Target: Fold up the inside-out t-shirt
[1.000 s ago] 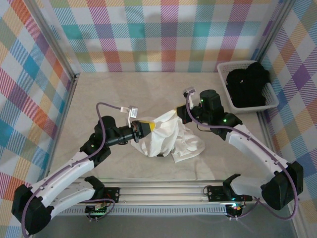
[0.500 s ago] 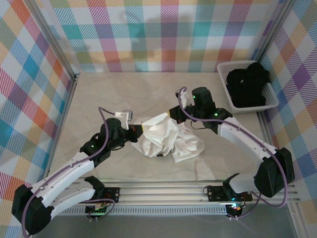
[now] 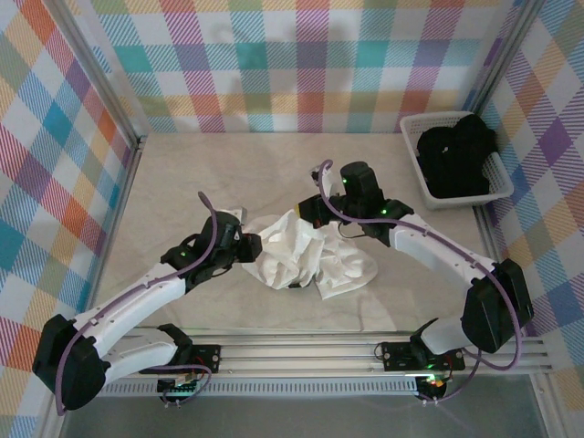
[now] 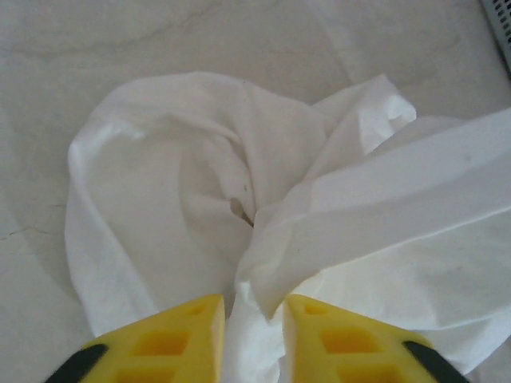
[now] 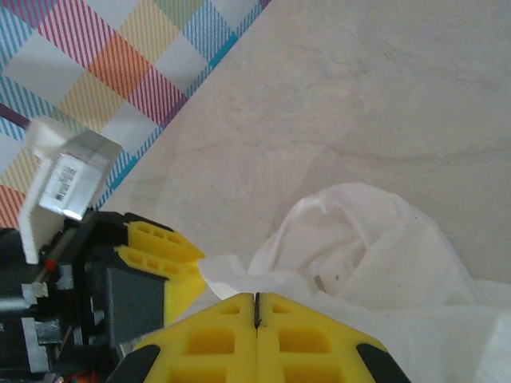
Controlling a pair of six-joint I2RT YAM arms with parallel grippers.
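Broadly, a pale, marbled table (image 3: 182,173) spreads between checked walls, and the inside-out t-shirt (image 3: 315,255) lies on it in a crumpled white heap a little right of the middle, nearer the arms' bases than the far wall. In the far right corner stands a white plastic basket (image 3: 500,187), well apart from the shirt, with a black garment (image 3: 456,160) piled inside it. Both arms reach in toward the shirt from either side. The left gripper (image 3: 248,245) sits low at the heap's left edge; from its own wrist camera the shirt (image 4: 160,183) shows as a loose ring of thin cloth with wide folds running off to the right, and the left gripper (image 4: 254,307) has its yellow fingers standing a little apart, a bunched fold of the cloth lying in the gap between them. The right gripper (image 3: 310,208) is at the heap's far edge, just beside the left one. In its wrist view the right gripper (image 5: 255,299) has its two yellow fingers pressed flat together, tips right at the edge of the shirt (image 5: 359,231); whether any cloth is pinched between them cannot be told
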